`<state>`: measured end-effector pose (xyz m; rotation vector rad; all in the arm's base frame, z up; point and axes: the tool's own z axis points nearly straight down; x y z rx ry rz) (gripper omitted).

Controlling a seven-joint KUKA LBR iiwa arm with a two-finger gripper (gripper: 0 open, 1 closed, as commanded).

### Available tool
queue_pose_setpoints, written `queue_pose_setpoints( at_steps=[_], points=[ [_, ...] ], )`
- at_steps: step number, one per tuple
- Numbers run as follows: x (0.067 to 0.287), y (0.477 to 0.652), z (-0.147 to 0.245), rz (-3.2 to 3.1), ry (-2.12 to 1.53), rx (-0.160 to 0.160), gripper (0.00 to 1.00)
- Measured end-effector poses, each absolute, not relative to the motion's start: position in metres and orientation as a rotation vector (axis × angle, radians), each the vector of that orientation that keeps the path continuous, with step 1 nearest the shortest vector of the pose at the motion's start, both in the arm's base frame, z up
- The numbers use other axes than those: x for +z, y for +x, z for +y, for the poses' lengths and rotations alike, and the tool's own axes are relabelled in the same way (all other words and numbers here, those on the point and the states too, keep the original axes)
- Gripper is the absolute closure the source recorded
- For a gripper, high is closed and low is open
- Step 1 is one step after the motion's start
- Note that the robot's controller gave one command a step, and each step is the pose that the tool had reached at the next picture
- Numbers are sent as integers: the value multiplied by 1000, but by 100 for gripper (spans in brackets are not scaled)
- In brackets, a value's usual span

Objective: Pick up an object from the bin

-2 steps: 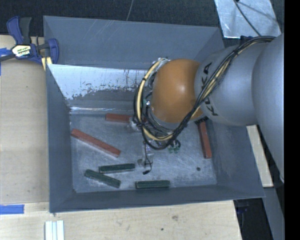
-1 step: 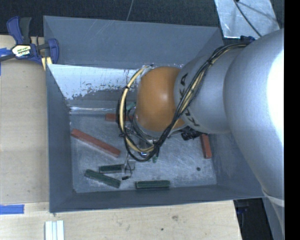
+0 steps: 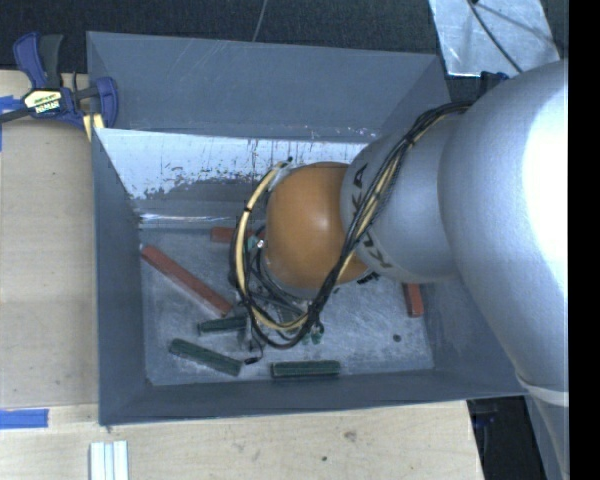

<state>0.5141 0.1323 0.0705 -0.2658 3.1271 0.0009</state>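
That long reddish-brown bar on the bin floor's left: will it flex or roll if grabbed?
The reddish-brown bar looks straight and flat-sided, so probably stiff and unlikely to roll. Long and thin, it may pivot if gripped near one end.

— Can you make out the gripper (image 3: 250,328)?
— Barely. It's a dark shape under the orange cover (image 3: 305,233) and the cables (image 3: 280,320); how it is set, I can't tell.
— What else is covered?
— The red stick (image 3: 185,278) runs under the cables at its lower end. The green bar (image 3: 220,324) beside it is half hidden. A red stub (image 3: 222,235) pokes from behind the cover, and the red block (image 3: 414,300) loses its top under the arm (image 3: 480,198).
— And the arm?
— Cut off at the lower right.
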Motion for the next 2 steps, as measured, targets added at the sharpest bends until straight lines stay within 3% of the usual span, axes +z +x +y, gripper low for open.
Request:
queue_pose_setpoints(
  at_steps=[1,2],
  points=[
    [71,514,132,3127,-265,1,100],
    [267,496,172,3118,-275,5,100]
  ],
)
